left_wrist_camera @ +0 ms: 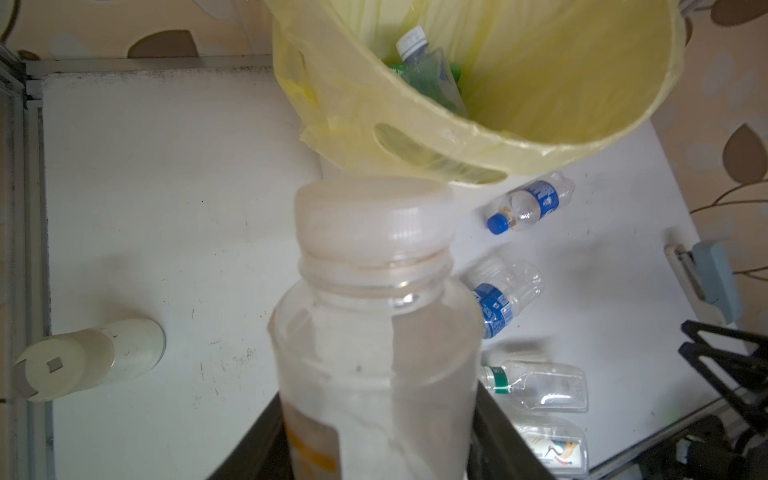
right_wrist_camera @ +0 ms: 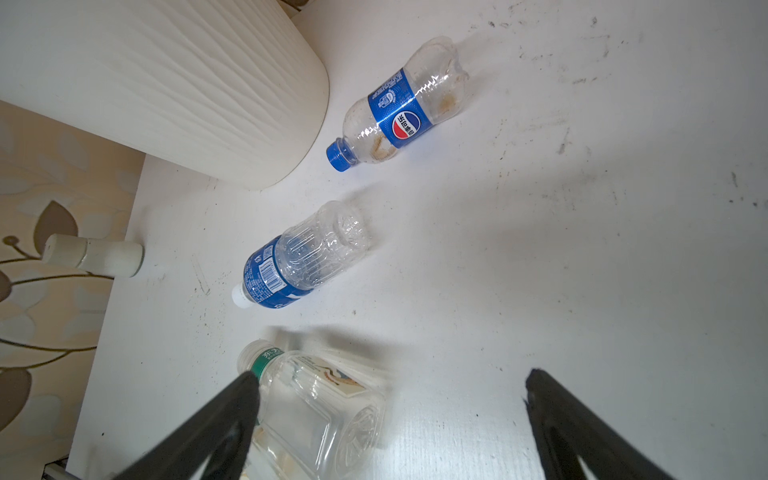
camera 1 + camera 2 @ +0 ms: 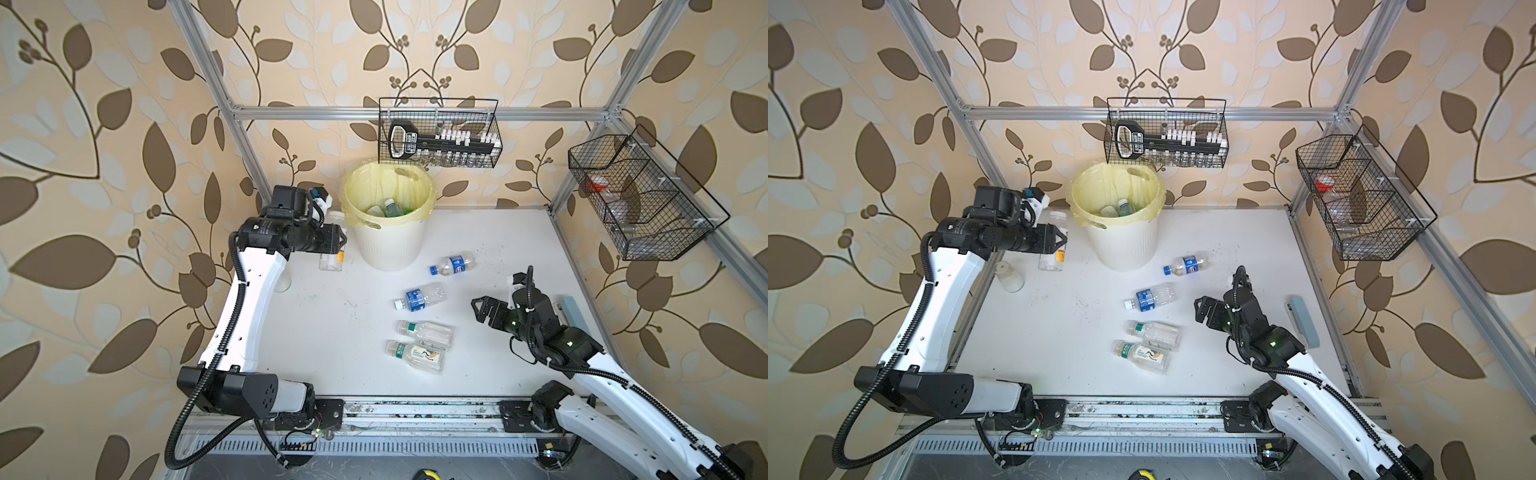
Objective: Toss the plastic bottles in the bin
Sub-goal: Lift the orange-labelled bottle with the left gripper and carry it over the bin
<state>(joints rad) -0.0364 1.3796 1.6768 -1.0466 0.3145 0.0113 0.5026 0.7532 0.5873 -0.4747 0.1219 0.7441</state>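
1. Some bottles (image 3: pixel 390 209) are already lying in the bin (image 3: pixel 388 251) at the table's (image 3: pixel 498 257) far edge.
2. The left pincer (image 3: pixel 341 245) is clamping a white-capped bottle (image 1: pixel 374 353) just beside the bin.
3. The right pincer (image 3: pixel 483 308) is gaping wide and empty; four bottles (image 3: pixel 419 298) are lying mid-table.

Bright diffuse light — soft shadows on table (image 2: pixel 540 257); top views warp at edges; near bottle (image 1: pixel 374 332) blurred.

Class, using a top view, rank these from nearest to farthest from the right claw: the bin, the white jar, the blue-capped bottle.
1. Blue-capped bottle, lying just beyond the right claw.
2. Bin, standing at the back, left of that bottle.
3. Jar, at the table's far left edge.
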